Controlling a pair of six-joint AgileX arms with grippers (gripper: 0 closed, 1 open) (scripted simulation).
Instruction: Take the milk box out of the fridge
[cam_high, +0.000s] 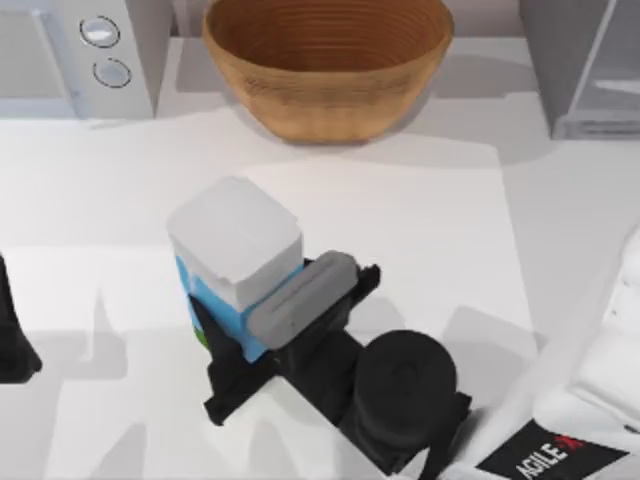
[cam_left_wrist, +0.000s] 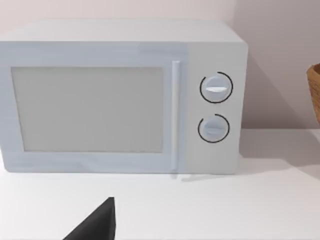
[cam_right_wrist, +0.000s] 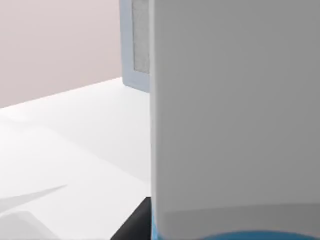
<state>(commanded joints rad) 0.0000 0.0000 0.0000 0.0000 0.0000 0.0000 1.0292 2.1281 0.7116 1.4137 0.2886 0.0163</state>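
The milk box (cam_high: 236, 243) stands upright out on the white table, mid-way across it in the top view, with a white top and blue sides with a bit of green. My right gripper (cam_high: 252, 345) is shut on it from the near right, a black finger (cam_high: 232, 388) on each side. The right wrist view has the milk box (cam_right_wrist: 235, 125) pressed up close, a blue band along its lower part. The fridge (cam_high: 590, 70) stands at the far right corner. My left arm (cam_high: 12, 340) is parked at the left edge.
A large woven basket (cam_high: 328, 62) sits at the back middle. The white microwave (cam_high: 85, 50) with two round knobs is at the back left, and the left wrist view faces the microwave (cam_left_wrist: 120, 100). White table surface (cam_high: 420, 220) lies between the carton and the fridge.
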